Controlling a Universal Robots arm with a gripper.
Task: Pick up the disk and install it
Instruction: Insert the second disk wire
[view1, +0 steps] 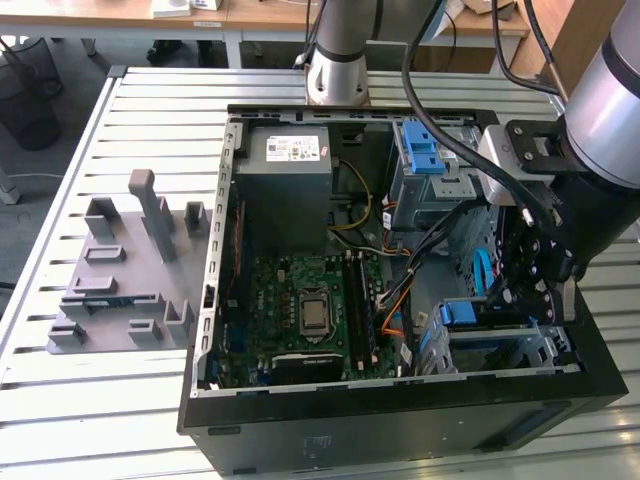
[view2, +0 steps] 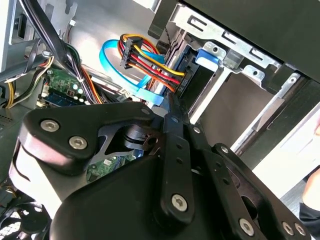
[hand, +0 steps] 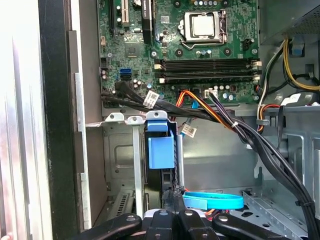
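The disk (view1: 462, 314) stands on edge in the drive cage at the case's front corner, on the exterior view's right. Its blue carrier bracket (hand: 161, 149) shows between the cage's metal rails, with the dark drive body (view2: 199, 80) behind it. My gripper (view1: 508, 295) reaches down into the case right at the disk's cable end. Its black fingers look shut, and the tips (hand: 173, 194) meet against the drive's edge. In the second wrist view the fingertips (view2: 173, 111) sit just below the red, yellow and black power plug (view2: 150, 62) at the drive.
The open computer case (view1: 215, 300) lies on a slatted table. It holds a motherboard (view1: 305, 300), a grey power supply (view1: 290, 165) and a second blue latch (view1: 425, 150) in the upper bay. A blue flat cable (hand: 212, 201) and black wire bundles (hand: 250, 135) crowd the gripper. A grey fixture (view1: 125, 270) sits on the exterior view's left.
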